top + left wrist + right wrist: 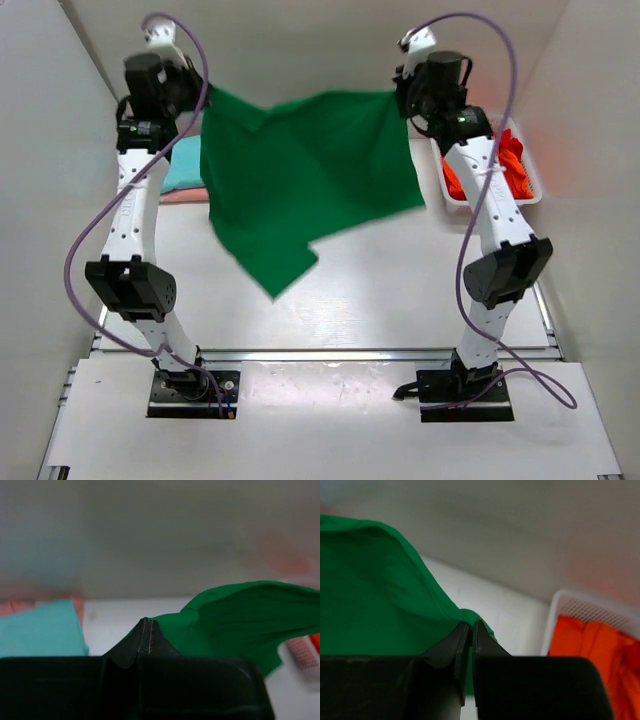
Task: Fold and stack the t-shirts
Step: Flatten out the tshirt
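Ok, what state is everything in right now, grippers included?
green t-shirt: unfolded, hanging between both grippers
left gripper: shut on green t-shirt
right gripper: shut on green t-shirt
pink t-shirt: lying flat, bottom of stack
teal t-shirt: folded, on top of pink t-shirt
orange-red t-shirt: crumpled in white basket

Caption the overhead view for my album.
Left tool and right tool hold a green shirt spread above the table.

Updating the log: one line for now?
left hand: shut on green shirt | right hand: shut on green shirt | shirt: spread, aloft
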Robot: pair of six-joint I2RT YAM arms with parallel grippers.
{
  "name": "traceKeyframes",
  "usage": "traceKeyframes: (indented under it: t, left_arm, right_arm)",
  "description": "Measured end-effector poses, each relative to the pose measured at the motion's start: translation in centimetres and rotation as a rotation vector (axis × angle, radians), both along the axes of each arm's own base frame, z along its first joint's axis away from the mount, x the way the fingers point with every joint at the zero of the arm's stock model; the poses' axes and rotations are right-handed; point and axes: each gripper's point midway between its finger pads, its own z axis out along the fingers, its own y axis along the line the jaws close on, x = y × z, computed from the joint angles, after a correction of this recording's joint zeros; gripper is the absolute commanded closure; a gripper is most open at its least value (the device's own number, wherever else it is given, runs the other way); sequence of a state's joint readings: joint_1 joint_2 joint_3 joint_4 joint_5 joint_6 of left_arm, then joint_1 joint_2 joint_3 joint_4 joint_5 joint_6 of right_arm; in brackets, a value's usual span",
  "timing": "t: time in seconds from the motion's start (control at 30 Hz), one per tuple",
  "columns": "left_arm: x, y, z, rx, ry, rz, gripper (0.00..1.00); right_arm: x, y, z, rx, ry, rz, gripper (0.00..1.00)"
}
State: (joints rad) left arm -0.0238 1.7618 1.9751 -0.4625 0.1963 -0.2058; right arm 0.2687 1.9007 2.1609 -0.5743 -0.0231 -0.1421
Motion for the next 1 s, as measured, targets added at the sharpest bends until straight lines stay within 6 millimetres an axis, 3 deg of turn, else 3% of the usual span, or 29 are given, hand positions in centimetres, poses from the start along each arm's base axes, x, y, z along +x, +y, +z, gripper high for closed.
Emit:
traceKeyframes:
  t: [0.07, 0.13, 0.2, 0.27, 0.37, 0.43, 0.53, 0.63, 0.7, 0.77, 0.83, 0.93, 1.0]
  left_arm:
    - [-0.7, 0.1, 6.1, -0.012, -0.144, 0.002, 1.00]
    - [-1.9, 0.1, 10.4, -0.023, -0.252, 0.002, 1.00]
    - [-2.9, 0.3, 12.8, -0.030, -0.316, 0.002, 1.00]
    - [-3.3, 0.3, 13.6, -0.030, -0.341, 0.003, 1.00]
    - [-2.9, 0.2, 11.1, -0.028, -0.306, 0.002, 1.00]
    - [-2.9, 0.0, 6.4, -0.025, -0.221, -0.003, 1.00]
    - [-4.2, -0.3, -1.4, -0.024, -0.074, -0.006, 1.00]
    - [-7.6, -0.4, -9.2, -0.026, 0.080, -0.011, 1.00]
    - [-10.6, -0.4, -12.3, -0.031, 0.147, -0.018, 1.00]
    - [-12.6, -0.4, -12.3, -0.022, 0.157, -0.023, 1.00]
    - [-13.7, -0.3, -10.0, -0.010, 0.111, -0.027, 1.00]
    - [-14.3, -0.1, -3.9, 0.004, 0.003, -0.032, 1.00]
    - [-14.5, 0.0, 0.6, 0.013, -0.088, -0.032, 1.00]
  right_arm:
    - [-0.7, -0.6, 4.7, 0.007, -0.122, -0.014, 1.00]
    - [-1.9, -2.0, 8.0, 0.013, -0.200, -0.034, 1.00]
    - [-2.8, -3.7, 10.0, 0.017, -0.248, -0.061, 1.00]
    - [-3.1, -5.5, 10.8, 0.016, -0.277, -0.092, 1.00]
    - [-2.7, -7.2, 8.3, 0.002, -0.239, -0.120, 1.00]
    - [-2.4, -7.5, 4.7, -0.008, -0.172, -0.119, 1.00]
    - [-2.7, -7.8, -3.6, -0.016, -0.013, -0.112, 1.00]
    - [-5.4, -8.6, -12.0, -0.009, 0.173, -0.124, 1.00]
    - [-7.7, -9.4, -15.7, 0.003, 0.267, -0.147, 1.00]
    - [-9.8, -9.8, -16.6, 0.012, 0.304, -0.163, 1.00]
    - [-10.6, -9.8, -14.8, 0.025, 0.268, -0.166, 1.00]
    - [-11.8, -9.0, -9.2, 0.047, 0.141, -0.142, 1.00]
    - [-12.3, -8.3, -4.3, 0.067, 0.031, -0.121, 1.00]
